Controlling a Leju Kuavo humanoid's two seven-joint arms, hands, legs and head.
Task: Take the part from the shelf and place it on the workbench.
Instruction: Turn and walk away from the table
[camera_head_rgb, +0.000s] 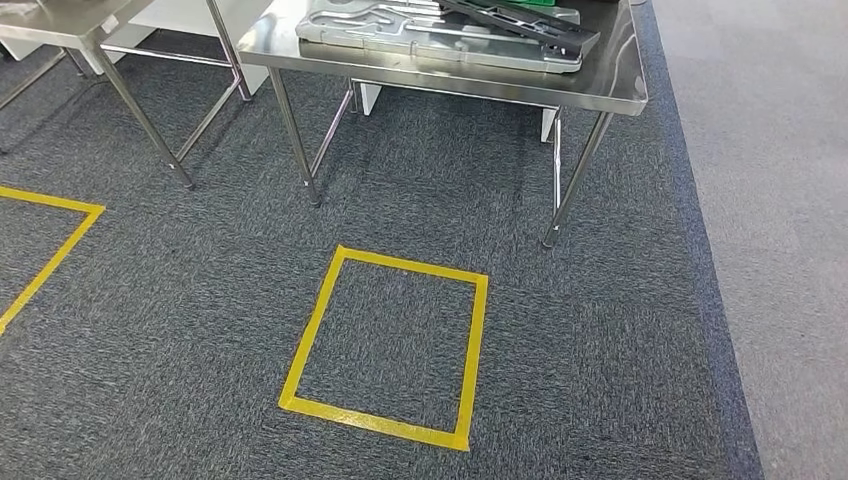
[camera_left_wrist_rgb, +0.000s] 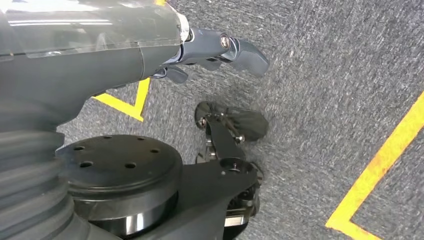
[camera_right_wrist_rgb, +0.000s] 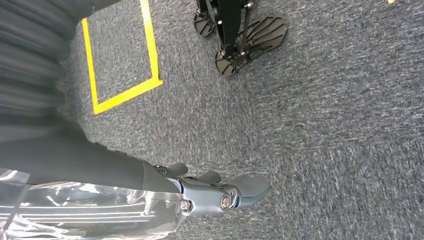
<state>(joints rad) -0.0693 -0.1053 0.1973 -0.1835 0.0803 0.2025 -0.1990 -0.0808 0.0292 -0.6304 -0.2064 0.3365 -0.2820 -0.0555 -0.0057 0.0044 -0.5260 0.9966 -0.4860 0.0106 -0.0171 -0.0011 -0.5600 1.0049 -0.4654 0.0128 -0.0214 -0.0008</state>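
A steel workbench stands ahead at the top of the head view. On it lie a grey moulded part and a black slatted part. My left hand hangs beside my body over the dark carpet, fingers stretched out and holding nothing. My right hand hangs the same way on the other side, fingers straight and with nothing in them.
A yellow tape square marks the carpet in front of the workbench, with another tape outline to the left. A second steel table stands at the far left. Lighter carpet runs along the right.
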